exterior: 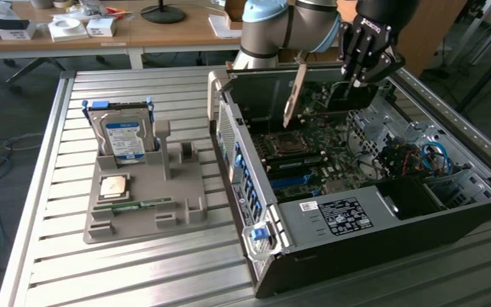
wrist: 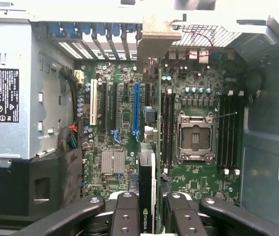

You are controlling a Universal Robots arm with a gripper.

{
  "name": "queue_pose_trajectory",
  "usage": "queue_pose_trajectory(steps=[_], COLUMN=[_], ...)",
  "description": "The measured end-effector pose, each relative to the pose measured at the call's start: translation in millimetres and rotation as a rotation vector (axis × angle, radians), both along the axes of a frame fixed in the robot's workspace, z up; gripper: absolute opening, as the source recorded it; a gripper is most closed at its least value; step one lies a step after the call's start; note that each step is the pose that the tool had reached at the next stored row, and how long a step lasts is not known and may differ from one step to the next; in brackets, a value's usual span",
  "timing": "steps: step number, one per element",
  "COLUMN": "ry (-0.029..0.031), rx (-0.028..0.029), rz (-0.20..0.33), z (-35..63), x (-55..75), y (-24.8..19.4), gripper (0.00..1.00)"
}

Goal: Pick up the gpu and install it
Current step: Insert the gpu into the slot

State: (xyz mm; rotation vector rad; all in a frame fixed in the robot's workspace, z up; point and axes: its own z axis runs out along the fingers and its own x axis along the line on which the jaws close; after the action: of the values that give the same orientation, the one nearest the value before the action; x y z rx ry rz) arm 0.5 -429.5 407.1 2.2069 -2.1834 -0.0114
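One gpu [exterior: 341, 99] clamped in gripper [exterior: 362, 78], upright over far end of open case [exterior: 399, 256]. I judge: edge down to meet motherboard [wrist: 198, 184], bracket [exterior: 295, 96] facing rear wall.

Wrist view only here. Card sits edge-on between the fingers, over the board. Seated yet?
Observer: No. In the exterior view the gpu hangs from the gripper above the board, apparently clear of the slots.
Operator: Which end is the bracket on?
Observer: The bracket is on the card's end toward the exterior view's left.
Operator: What's outside the case?
Observer: A grey holder on the table at the exterior view's left. It carries a hard drive standing upright, with a cpu and a memory stick lying flat.
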Motion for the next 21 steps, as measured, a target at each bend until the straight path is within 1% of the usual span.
queue_pose_trajectory(steps=[8, 12, 17, 21], ry=[-0.0061, -0.0082, -0.0094, -0.0093], rx=[-0.0001, -0.0001, 0.0000, -0.0003], rz=[0.000, 0.000, 0.000, 0.000], z=[-12.1, -18.2, -25.7, -26.5], x=[-0.9, -1.5, -2.2, -2.2], y=[0.0, 0.0, 0.0, 0.0], gripper=[0.26, 0.26, 0.26, 0.26])
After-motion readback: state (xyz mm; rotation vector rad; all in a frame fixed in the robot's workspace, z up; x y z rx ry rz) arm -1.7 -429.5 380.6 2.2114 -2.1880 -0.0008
